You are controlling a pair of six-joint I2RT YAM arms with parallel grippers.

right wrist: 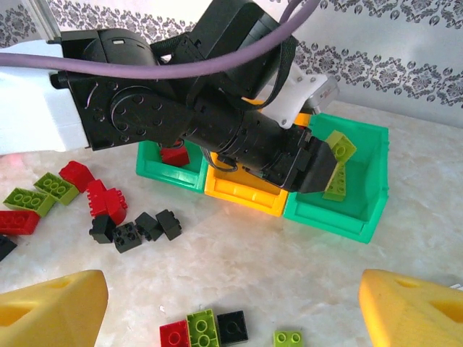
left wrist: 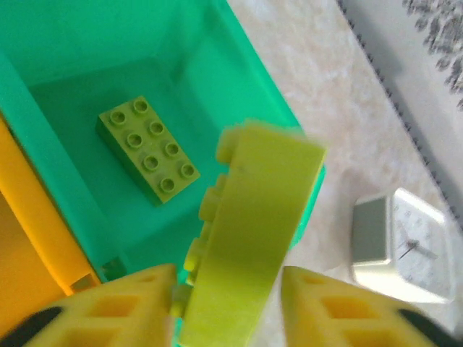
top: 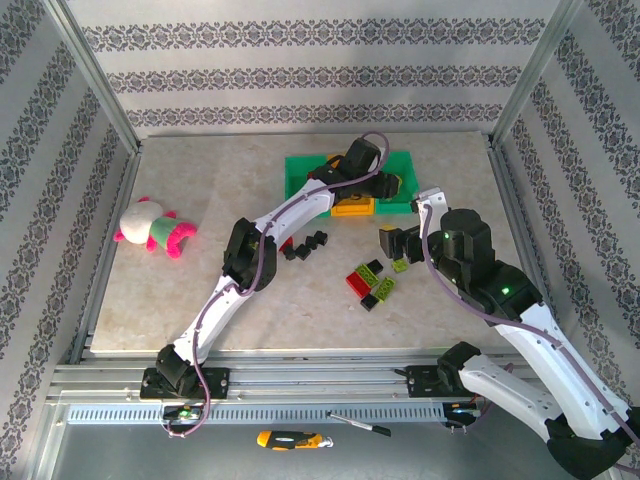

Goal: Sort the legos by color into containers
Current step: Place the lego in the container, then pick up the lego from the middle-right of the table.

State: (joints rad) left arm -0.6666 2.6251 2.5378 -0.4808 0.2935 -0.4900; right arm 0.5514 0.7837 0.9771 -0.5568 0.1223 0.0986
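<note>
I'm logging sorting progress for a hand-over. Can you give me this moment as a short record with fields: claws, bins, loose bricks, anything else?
left claw: over the right green bin, fingers parted, tilted lime brick between them, seemingly being let go
right claw: open, empty, above loose bricks
right green bin: flat lime brick lying inside
left green bin: red brick inside
loose on table: black bricks, red bricks, lime bricks
other: white clock beside the right green bin
</note>
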